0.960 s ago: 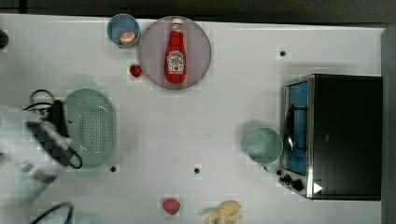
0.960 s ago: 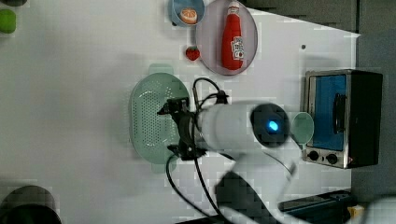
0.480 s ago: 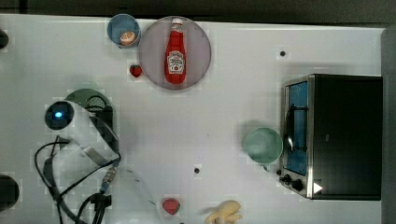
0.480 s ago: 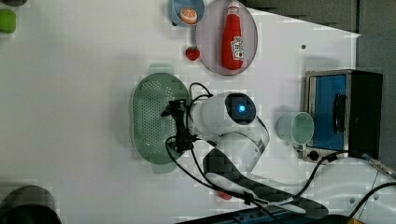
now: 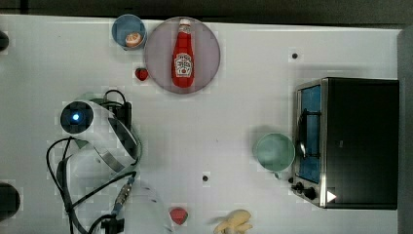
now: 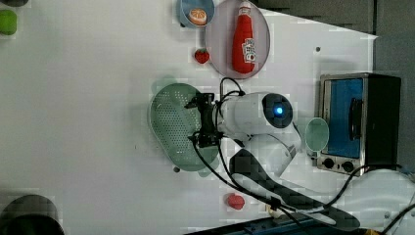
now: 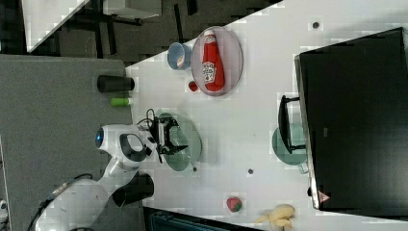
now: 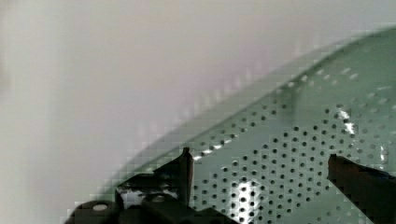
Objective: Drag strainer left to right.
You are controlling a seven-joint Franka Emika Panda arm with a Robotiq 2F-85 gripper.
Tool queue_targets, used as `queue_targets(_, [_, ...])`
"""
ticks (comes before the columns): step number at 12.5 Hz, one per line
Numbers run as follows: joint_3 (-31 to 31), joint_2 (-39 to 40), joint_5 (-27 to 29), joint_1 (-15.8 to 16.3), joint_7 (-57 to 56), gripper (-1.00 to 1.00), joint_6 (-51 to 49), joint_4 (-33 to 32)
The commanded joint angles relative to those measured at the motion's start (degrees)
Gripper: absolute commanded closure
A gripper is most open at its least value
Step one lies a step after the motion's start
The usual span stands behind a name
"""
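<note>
While down in the strainer (image 6: 173, 125) at mid-frame of the left view, gripper (image 6: 201, 120) sits w/ fingers spread wide, grasping nothing.

Spread tool (image 8: 261, 163) fingers down in the strainer (image 8: 299, 140).

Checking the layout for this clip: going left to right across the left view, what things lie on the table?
Green object at the far-left edge → strainer → strawberry → ketchup bottle on its plate → teal bowl → toaster oven.
</note>
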Motion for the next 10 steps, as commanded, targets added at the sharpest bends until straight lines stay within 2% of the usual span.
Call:
queue_targets(1, [0.72, -1.7, -1.2, -2.57, 1.84, -1.0, 3.44, -5.23])
queue_targets(5, [0.61, -5.61, -1.21, -6.43, 0.61, -1.0, 4.61, -10.76])
queue_targets(10, [-2.27, -7.36, -1.21, -10.33, -6.63, -1.0, 8.52, -14.93])
